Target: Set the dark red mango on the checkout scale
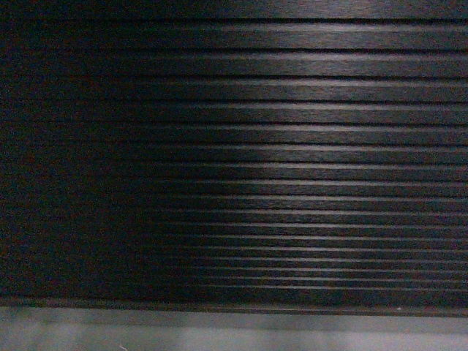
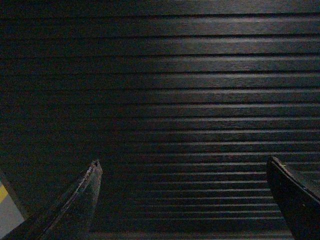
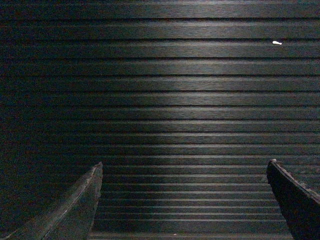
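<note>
The checkout (image 1: 292,146) fills the head view as a dark, horizontally ribbed slatted front, with the grey floor (image 1: 234,333) along the bottom. The same slats fill both wrist views, checkout (image 2: 190,90) and checkout (image 3: 180,90). My left gripper (image 2: 182,162) is open, its two dark fingers wide apart with only slats between them. My right gripper (image 3: 184,164) is open too, and nothing is held in it. The dark red mango and the scale are out of view. Neither gripper shows in the head view.
A small white speck (image 3: 276,43) sits on one slat in the right wrist view. A grey and yellow patch (image 2: 6,207) shows at the lower left edge of the left wrist view. The slatted front stands close in all views.
</note>
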